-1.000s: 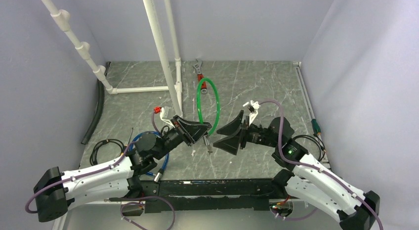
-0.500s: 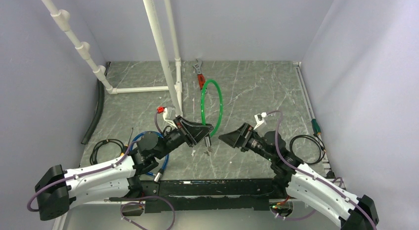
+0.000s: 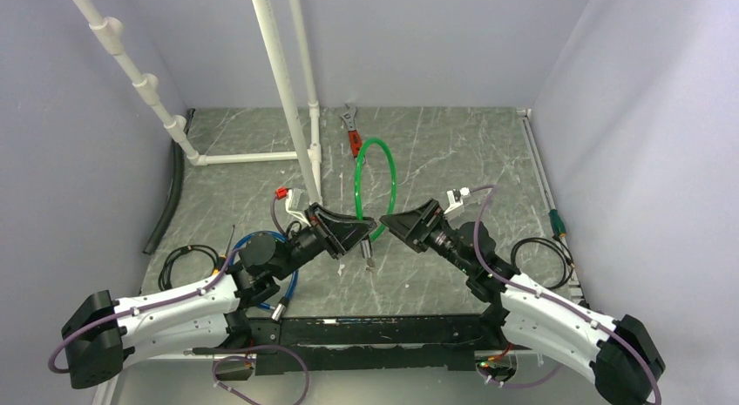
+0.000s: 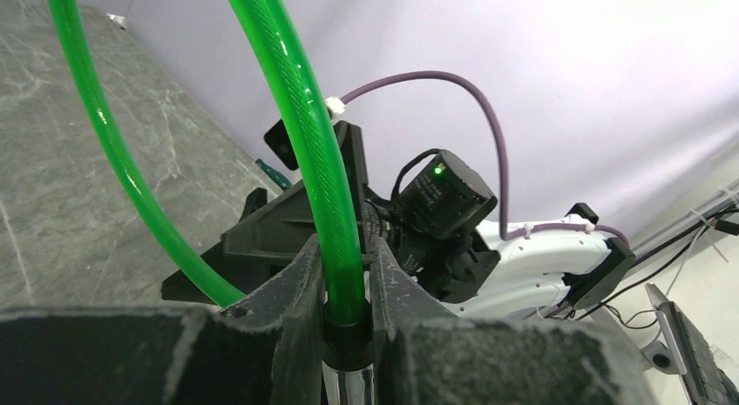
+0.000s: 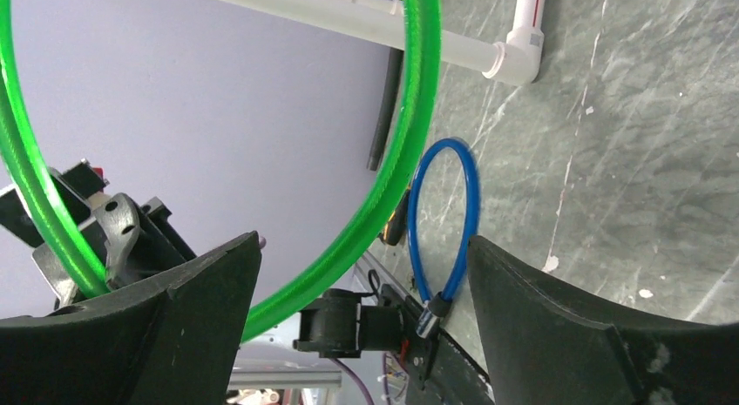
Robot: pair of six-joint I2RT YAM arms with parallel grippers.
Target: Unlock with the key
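Green plastic-sheathed cable loop (image 4: 335, 231) stands upright over a grey marbled desk (image 3: 453, 152). It is pinched near its lower end by the left jaws, which are closed tight on the tube just above a silver cylindrical lock end (image 4: 344, 389). Just below those jaws, in the overhead view, what looks like a tiny silvery metal key (image 3: 369, 260) hangs from the lock end, though it is too small to be sure. The right jaws are spread wide and hold nothing; their tips sit just beside the left jaws and face the green loop. A blue cable loop (image 5: 445, 144) lies on the desk, partly under the left arm. At the far side of the desk, a red-handled metal wrench (image 3: 351, 131) lies near upright white plastic pipes (image 3: 283, 83).
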